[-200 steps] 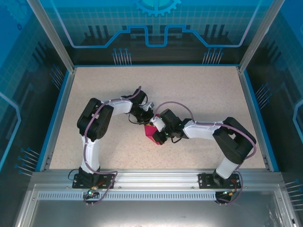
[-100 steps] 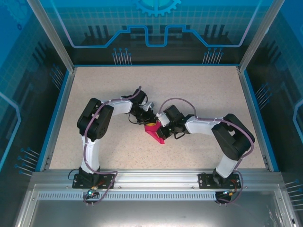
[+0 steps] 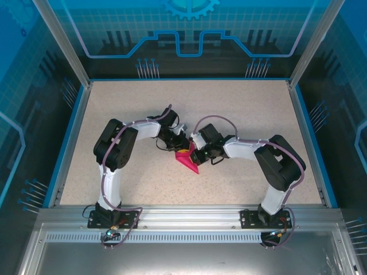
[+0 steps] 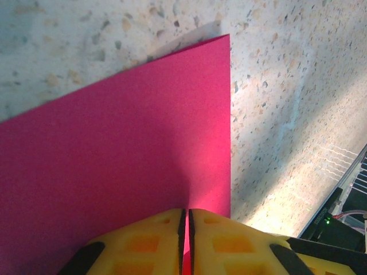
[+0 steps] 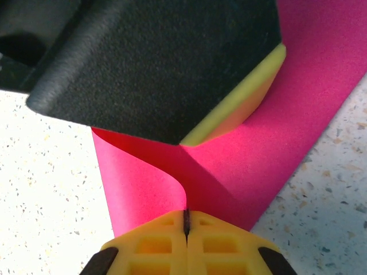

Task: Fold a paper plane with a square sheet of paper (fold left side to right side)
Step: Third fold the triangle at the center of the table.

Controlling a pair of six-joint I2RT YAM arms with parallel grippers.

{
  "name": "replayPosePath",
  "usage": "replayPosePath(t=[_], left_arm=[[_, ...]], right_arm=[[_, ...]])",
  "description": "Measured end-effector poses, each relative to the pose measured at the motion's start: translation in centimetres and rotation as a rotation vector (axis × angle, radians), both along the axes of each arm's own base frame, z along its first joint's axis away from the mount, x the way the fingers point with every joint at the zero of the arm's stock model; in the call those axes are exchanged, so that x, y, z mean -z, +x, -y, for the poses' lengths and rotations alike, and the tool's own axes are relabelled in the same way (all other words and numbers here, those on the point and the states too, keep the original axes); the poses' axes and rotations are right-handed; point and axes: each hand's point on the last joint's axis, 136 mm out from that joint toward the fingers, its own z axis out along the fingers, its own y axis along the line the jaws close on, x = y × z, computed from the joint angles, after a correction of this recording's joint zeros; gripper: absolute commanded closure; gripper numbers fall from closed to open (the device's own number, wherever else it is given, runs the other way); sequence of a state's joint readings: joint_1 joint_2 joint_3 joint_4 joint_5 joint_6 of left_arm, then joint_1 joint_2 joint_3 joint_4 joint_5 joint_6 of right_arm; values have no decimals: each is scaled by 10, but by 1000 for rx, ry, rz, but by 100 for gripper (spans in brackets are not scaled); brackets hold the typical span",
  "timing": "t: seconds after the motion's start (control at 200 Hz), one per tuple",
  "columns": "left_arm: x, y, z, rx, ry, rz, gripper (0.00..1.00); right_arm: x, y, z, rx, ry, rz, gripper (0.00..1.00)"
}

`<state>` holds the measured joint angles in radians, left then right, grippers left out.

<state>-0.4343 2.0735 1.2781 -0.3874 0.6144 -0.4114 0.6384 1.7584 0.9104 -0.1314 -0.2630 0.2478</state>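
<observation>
Holding the pink paper sheet (image 3: 188,162) from both sides, mid-desk (image 3: 241,109). The left tool (image 3: 179,145) is at the sheet's far-left edge and the right tool (image 3: 196,154) at its right edge, tips close together. The sheet looks partly folded, with a pointed corner aimed toward the arm bases.

Left wrist view: the left tool (image 4: 185,216) is clenched on the sheet (image 4: 114,160), yellow fingers (image 4: 143,243) pressed together with their tips down on top of the paper. The sheet lies flat on the speckled desk (image 4: 287,86), and one straight edge runs away from the tool to a sharp far corner.

Right wrist view: the right tool (image 5: 186,220) is clenched on the sheet (image 5: 304,86), yellow fingers (image 5: 229,243) closed on a lifted flap that curls up off the lower layer. The left tool's black finger (image 5: 160,63), yellow-padded, sits on the sheet just beyond the curl. Speckled desk (image 5: 46,183) shows on both sides.
</observation>
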Motion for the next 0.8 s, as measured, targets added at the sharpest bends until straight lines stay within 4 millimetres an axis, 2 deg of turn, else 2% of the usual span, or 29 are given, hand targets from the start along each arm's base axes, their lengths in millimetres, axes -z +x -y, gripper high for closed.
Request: replayPosePath(t=[0.8], left_arm=[[0, 0, 0, 0, 3, 1, 86]], right_arm=[[2, 1, 4, 9, -10, -6, 100]])
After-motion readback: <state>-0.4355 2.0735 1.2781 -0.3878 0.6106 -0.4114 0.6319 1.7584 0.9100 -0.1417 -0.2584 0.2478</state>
